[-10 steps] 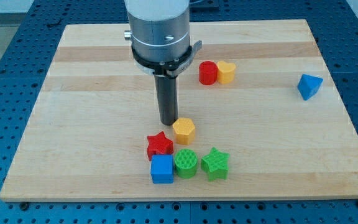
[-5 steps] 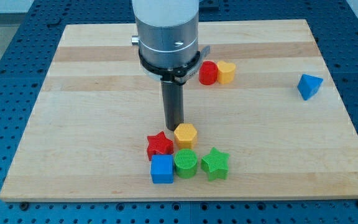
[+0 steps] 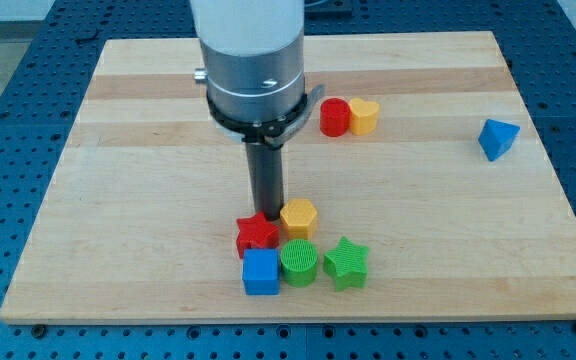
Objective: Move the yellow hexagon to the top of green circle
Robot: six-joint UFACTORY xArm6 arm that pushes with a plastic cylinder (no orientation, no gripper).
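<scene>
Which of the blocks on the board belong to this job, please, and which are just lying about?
In the job:
yellow hexagon
green circle, just below it
my tip, left of the hexagon

Lying about:
red star
blue cube
green star
red cylinder
yellow heart
blue triangle

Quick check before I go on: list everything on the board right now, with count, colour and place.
yellow hexagon: 1, yellow, lower centre, just above the green circle
green circle: 1, green, bottom cluster, between the blue cube and the green star
red star: 1, red, to the view's left of the yellow hexagon
blue cube: 1, blue, below the red star
green star: 1, green, right end of the cluster
red cylinder: 1, red, upper centre
yellow heart: 1, yellow, touching the red cylinder's right
blue block: 1, blue, far right, alone
my tip: 1, dark, at the red star's top, left of the yellow hexagon
</scene>
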